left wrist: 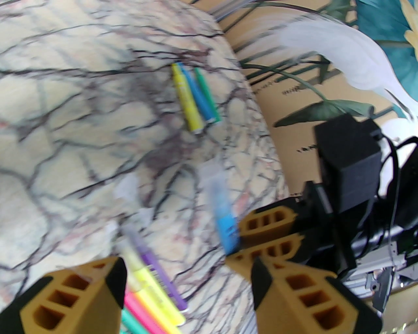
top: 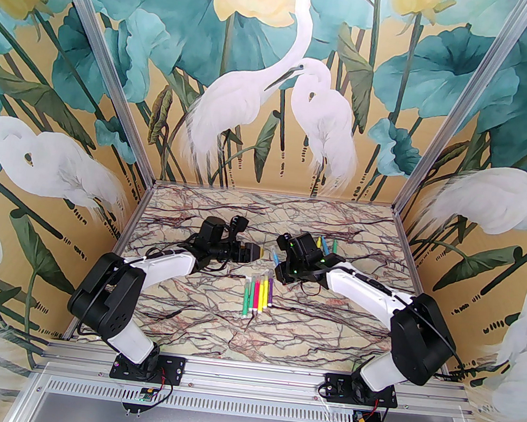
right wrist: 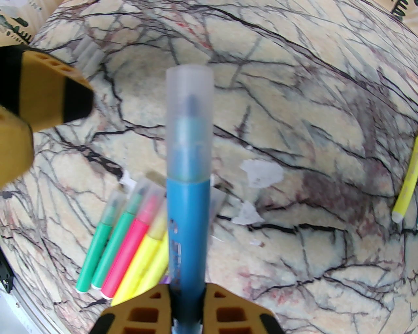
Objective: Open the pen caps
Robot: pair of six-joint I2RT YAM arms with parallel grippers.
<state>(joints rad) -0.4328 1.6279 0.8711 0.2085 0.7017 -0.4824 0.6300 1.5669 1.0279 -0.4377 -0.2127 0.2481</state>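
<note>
The left wrist view is smeared by blur, so the row of pens (top: 257,294) lying side by side at the middle of the table (top: 211,336) is seen there as streaks of purple, yellow, pink and green, cut off at the bottom edge. In the right wrist view part of that row is hidden behind the blue pen (right wrist: 186,228), and translucent caps can be made out on the far ends of the green, pink and yellow ones. Three pens (left wrist: 196,96), yellow, blue and green, are laid together well apart from the row, towards the far right of the table; whether caps are on them cannot be told. Two pale translucent shapes (right wrist: 87,53) at the far left are too blurred to be named.

The right gripper (right wrist: 187,290) is closed on the lower body of the blue pen, whose bottom end is hidden between the fingers. The pen is held off the table, pointing away from the wrist, and its clear cap (right wrist: 189,120) is seated on the tip. The left gripper (left wrist: 187,270) is spread wide with nothing between its fingers; it is placed just beside the capped end of the blue pen, not touching it.
</note>
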